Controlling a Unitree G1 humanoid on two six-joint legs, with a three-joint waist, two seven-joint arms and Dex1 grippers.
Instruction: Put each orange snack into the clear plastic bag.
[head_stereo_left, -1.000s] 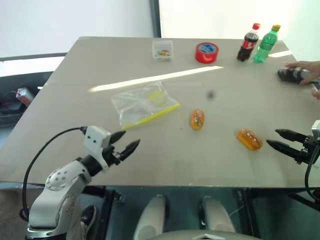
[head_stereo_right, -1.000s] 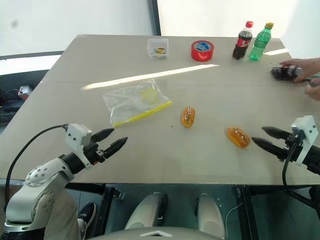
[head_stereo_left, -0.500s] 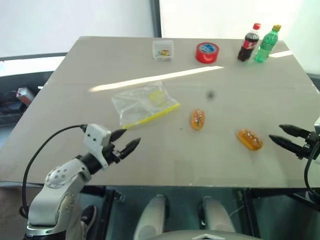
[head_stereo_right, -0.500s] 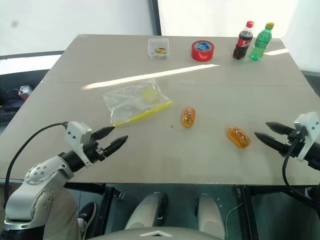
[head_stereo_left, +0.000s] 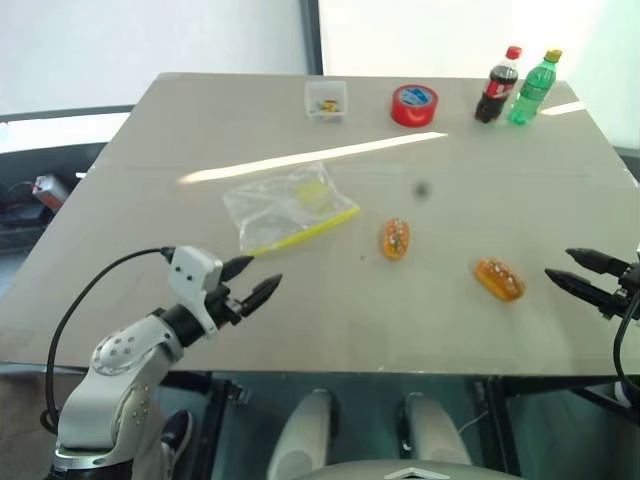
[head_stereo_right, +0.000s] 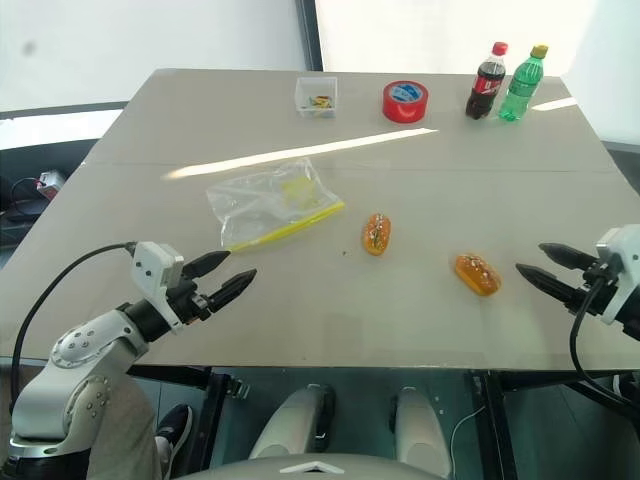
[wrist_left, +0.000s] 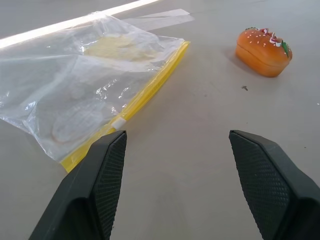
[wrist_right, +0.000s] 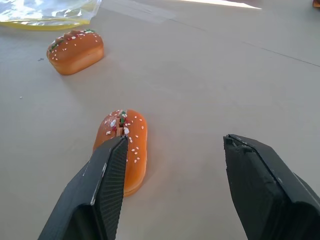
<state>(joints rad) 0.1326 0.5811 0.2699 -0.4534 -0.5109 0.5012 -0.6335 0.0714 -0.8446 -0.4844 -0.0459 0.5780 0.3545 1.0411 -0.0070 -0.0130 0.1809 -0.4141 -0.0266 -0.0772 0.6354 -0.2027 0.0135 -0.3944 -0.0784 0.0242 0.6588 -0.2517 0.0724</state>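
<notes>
Two orange snacks lie on the table, one (head_stereo_left: 395, 239) near the middle and one (head_stereo_left: 499, 278) further right. The clear plastic bag (head_stereo_left: 288, 208) with its yellow seal strip lies flat to the left of them. My left gripper (head_stereo_left: 262, 275) hovers open and empty over the table's front left, pointing at the bag (wrist_left: 90, 95) and the middle snack (wrist_left: 263, 50). My right gripper (head_stereo_left: 558, 262) is open and empty just right of the right snack. In the right wrist view that snack (wrist_right: 127, 145) lies close before the left finger, with the other snack (wrist_right: 76, 50) beyond.
Along the table's far edge stand a small clear square box (head_stereo_left: 326, 101), a red tape roll (head_stereo_left: 413, 105), a cola bottle (head_stereo_left: 497, 85) and a green bottle (head_stereo_left: 532, 87). The table's front edge (head_stereo_left: 380, 368) runs just below both grippers.
A person's hand holding a dark object at the table's right edge one second ago has gone out of view. My left gripper has stayed where it was and my right gripper has moved a little to the right, both open.
</notes>
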